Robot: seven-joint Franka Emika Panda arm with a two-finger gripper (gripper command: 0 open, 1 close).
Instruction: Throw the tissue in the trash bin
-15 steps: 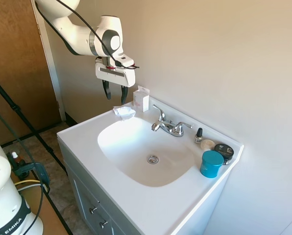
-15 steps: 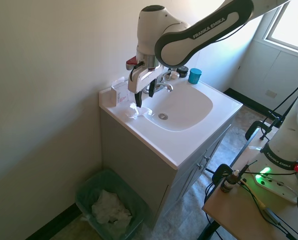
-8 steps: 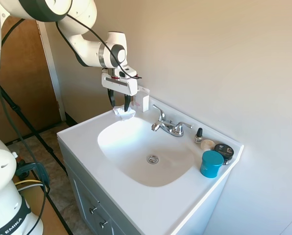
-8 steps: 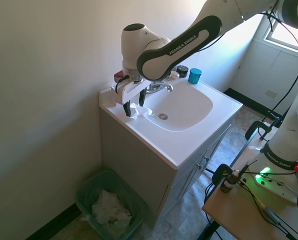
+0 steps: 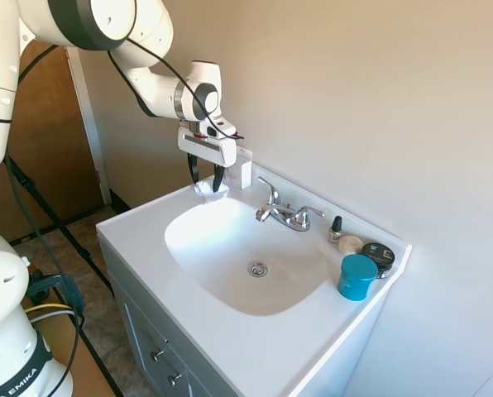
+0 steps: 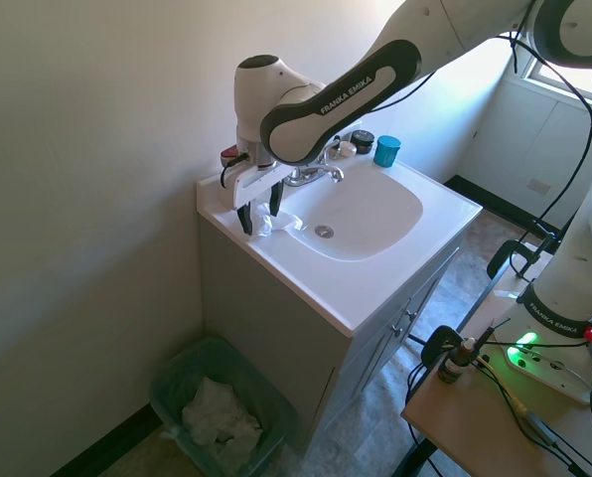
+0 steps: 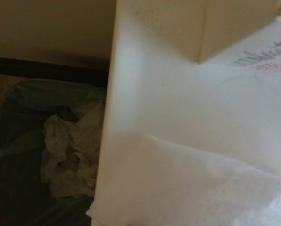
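The tissue (image 5: pixel 209 192) lies crumpled on the white worktop (image 5: pixel 139 240) at the far left corner of the vanity, just left of the sink basin (image 5: pixel 246 252) and near the upright white box with pink print (image 5: pixel 243 168). Over the last 1 second the gripper (image 5: pixel 207 177) has come down from well above until its 2 dark fingers straddle the wad; the jaws stand apart on either side of it and hold nothing yet, so the pick seems about to begin, with a closing squeeze the likely next need. In the second exterior view the gripper (image 6: pixel 259 212) hangs at the worktop's edge over the tissue (image 6: pixel 276 220), and the trash bin (image 6: pixel 172 390) sits on the floor below, well apart, already holding white paper. The box stands close beside the fingers and could be knocked. The faucet (image 5: pixel 284 213) and teal jar (image 5: pixel 357 276) lie farther right, clear of the path.
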